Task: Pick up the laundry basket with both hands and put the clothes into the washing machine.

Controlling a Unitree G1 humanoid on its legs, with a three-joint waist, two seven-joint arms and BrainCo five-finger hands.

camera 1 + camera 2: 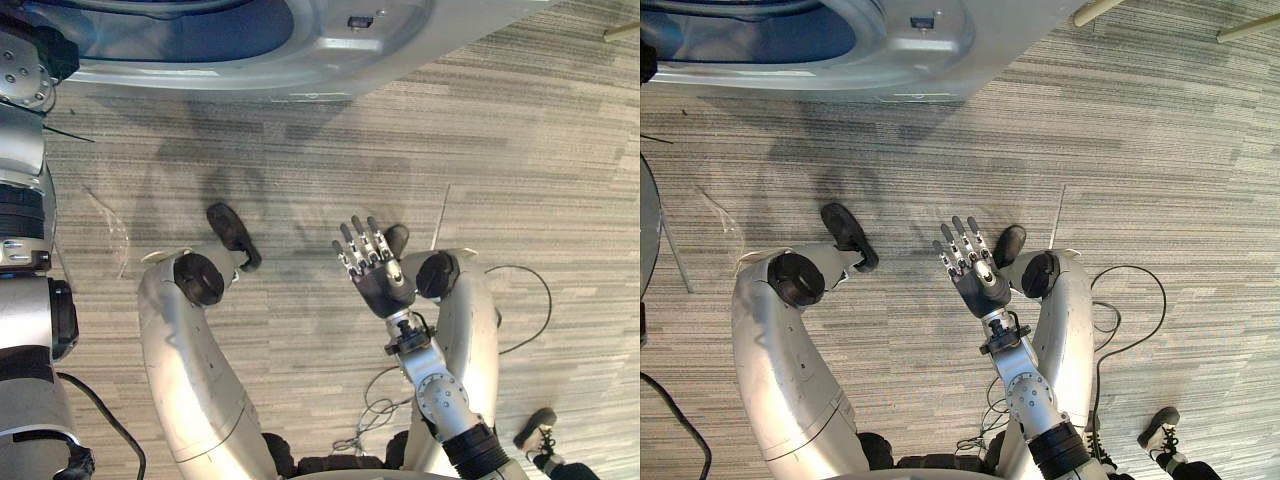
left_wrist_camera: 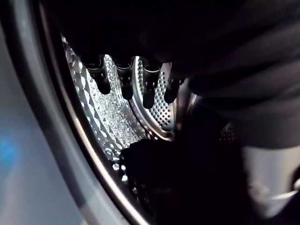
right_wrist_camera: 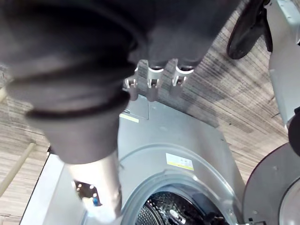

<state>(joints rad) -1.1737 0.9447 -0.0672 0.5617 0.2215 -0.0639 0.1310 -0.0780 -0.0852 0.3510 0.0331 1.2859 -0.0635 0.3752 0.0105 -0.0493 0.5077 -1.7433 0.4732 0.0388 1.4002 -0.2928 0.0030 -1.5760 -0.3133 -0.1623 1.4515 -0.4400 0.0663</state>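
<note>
Inside the drum of the washing machine, our left robot hand hangs slack-fingered over a dark heap, likely the clothes, while our right robot hand hovers open-fingered before the machine, so loading looks nearly done and next we should draw the left arm out.

The floor is low-pile carpet in fine grey and beige stripes that run nearly crosswise with a slight slant (the bands shift in tone from patch to patch). The light is soft and even. At the floor's far right edge stands a pale wooden leg, with a second leg near it. A thin pale streak lies on the carpet.
</note>
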